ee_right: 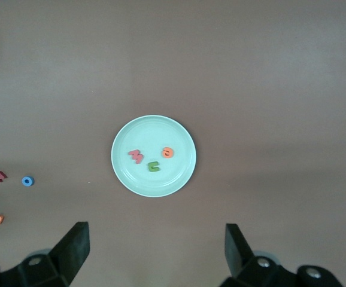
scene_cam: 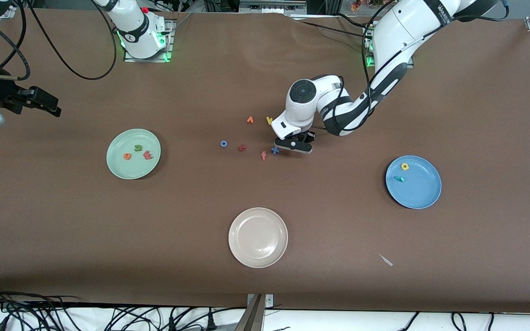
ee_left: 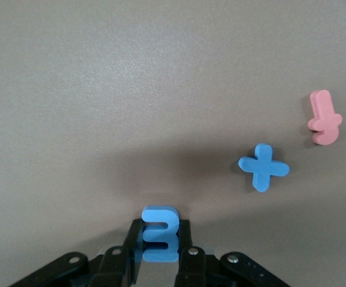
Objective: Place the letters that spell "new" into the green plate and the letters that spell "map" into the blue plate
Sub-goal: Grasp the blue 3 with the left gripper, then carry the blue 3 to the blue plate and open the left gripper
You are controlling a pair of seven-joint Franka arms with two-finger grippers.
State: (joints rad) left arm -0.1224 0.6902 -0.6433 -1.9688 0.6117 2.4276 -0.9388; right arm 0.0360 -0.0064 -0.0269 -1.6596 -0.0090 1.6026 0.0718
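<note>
A brown matte cover lies over the whole worktop [scene_cam: 476, 115], faintly creased near the arm bases, with black cables looped over its edge at the right arm's end and more cables bunched below the edge nearest the front camera. A small pale scrap [scene_cam: 386, 260] lies on the cover near that edge.

The green plate [scene_cam: 118, 165] sits toward the right arm's end and holds the green n [scene_cam: 138, 148], orange e [scene_cam: 127, 156] and red-pink w [scene_cam: 148, 155]. The blue plate [scene_cam: 423, 195] sits toward the left arm's end with the yellow a [scene_cam: 405, 166] and teal p [scene_cam: 399, 179] in it. A beige-white plate [scene_cam: 258, 237] lies between them, nearer the front camera.

The left end effector [ee_left: 160, 254] is down at the middle of the worktop, its fingers clamped on the blue m [ee_left: 160, 234], which lies flat on the cover. Just beside it lie a blue x [ee_left: 263, 167] and a pinkish-orange f [ee_left: 324, 117]. Other loose letters lie nearby: a blue o [scene_cam: 224, 144], a dark red t [scene_cam: 242, 147], an orange letter [scene_cam: 250, 120] and a yellow one [scene_cam: 269, 121].

The right end effector [ee_right: 155, 251] waits high above the worktop near the green plate, fingers spread wide, holding nothing.
</note>
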